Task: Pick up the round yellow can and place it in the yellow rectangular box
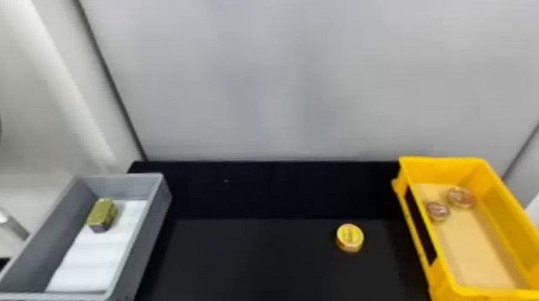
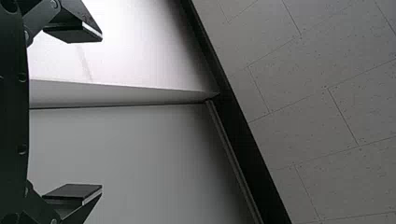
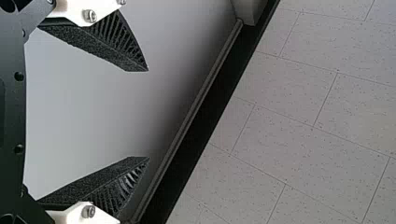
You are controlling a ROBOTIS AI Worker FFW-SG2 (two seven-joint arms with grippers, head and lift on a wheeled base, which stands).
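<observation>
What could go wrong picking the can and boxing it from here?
Slip: the can is round and low on the table; if the open right gripper closes off-centre, it may squirt out.
Clip: the box's near-side wall stands between can and box floor, so a low carry might hit it.
Landing: two tins lie toward the box's far end; a drop there could land on them.

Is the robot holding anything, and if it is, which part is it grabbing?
Nothing is held: the left gripper and right gripper are open and empty. The round yellow can sits on the black table.
</observation>
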